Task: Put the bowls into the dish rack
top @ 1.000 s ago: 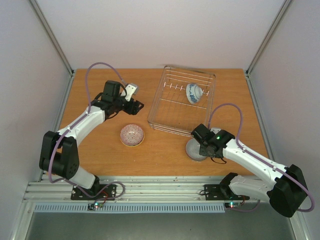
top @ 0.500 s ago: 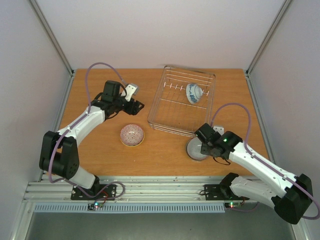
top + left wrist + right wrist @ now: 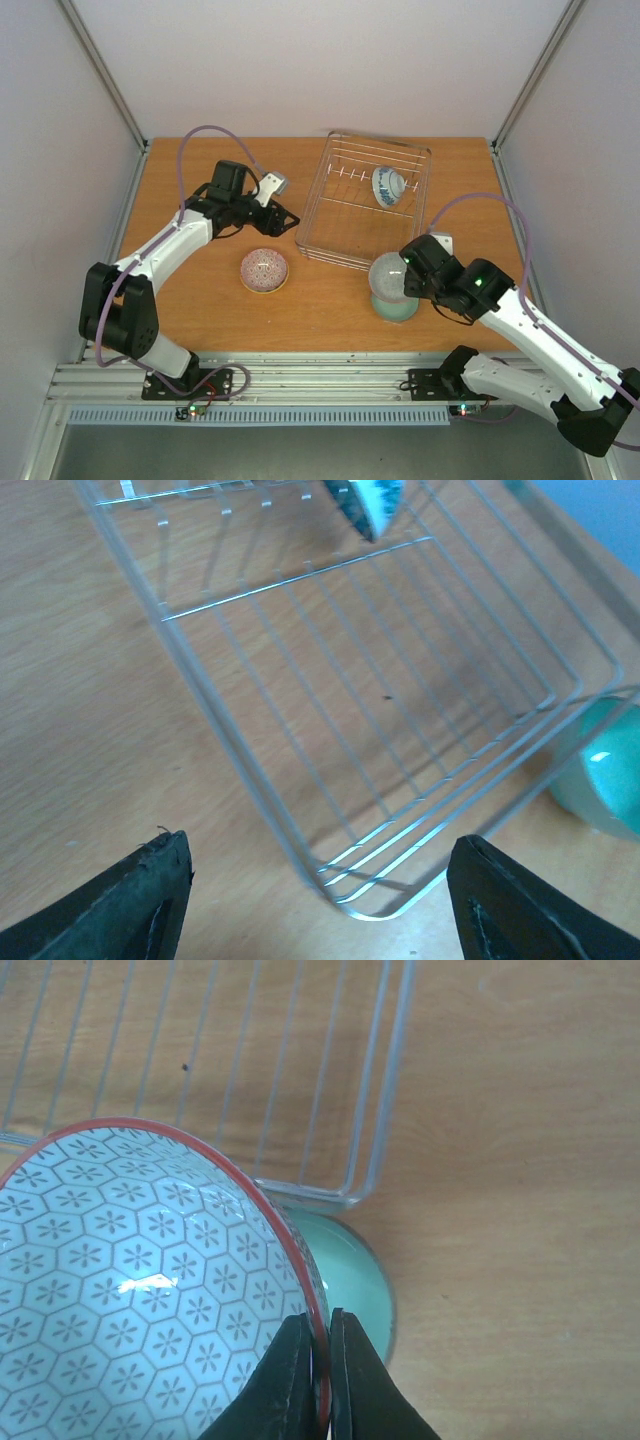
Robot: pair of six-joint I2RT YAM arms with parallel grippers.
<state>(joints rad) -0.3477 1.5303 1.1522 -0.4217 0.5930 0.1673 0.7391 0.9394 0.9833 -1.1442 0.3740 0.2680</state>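
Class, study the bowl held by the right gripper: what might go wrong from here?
The right gripper pinches the patterned bowl only by its rim, so it might slip and drop onto the green bowl below. Carried low, it may also knock the near wall of the rack.

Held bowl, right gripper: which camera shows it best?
Right wrist: the held bowl fills the lower left of the frame, hexagon pattern and red rim sharp, right gripper pinching its rim. Top external shows it small and pale. Left wrist shows a blurred green bowl, unclear which.
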